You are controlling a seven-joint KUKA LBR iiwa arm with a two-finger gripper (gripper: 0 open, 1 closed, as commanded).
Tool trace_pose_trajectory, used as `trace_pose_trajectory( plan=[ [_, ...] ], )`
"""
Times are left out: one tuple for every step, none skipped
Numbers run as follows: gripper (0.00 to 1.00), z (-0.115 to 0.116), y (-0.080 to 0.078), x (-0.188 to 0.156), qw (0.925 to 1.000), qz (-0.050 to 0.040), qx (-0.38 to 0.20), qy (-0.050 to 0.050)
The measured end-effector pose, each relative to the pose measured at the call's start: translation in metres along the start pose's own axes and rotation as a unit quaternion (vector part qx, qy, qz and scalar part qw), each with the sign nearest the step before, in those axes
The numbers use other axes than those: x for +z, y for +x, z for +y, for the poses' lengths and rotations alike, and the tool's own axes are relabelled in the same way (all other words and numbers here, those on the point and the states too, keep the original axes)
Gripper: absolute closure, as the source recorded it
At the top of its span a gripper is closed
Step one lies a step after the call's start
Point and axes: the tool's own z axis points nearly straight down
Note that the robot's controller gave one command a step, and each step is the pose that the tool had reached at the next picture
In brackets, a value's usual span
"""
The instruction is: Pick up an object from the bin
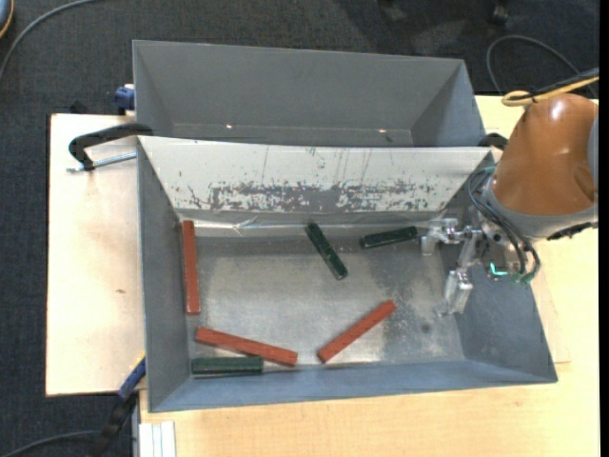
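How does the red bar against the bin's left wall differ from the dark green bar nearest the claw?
The red bar is red; the dark green bar is almost black. The red bar runs front to back along the left wall; the dark green bar lies roughly crosswise near the back wall. The red bar looks longer than the dark green bar. Both are slim straight bars lying flat.

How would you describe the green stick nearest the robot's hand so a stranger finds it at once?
Start at the bin's back wall and follow its foot rightward toward the hand. The dark green stick there lies almost level; its green neighbour slants steeply.
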Motion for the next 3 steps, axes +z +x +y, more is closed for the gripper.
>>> trace_pose_trajectory(
  plan=[
    [0.0, 0.065, -0.005, 0.069, 0.9879, -0.0014, -0.155, -0.001],
    [1.0, 0.062, -0.006, 0.067, 0.988, -0.0037, -0.154, 0.001],
    [1.0, 0.047, 0.008, -0.056, 0.9904, -0.0101, -0.138, 0.003]
  ],
)
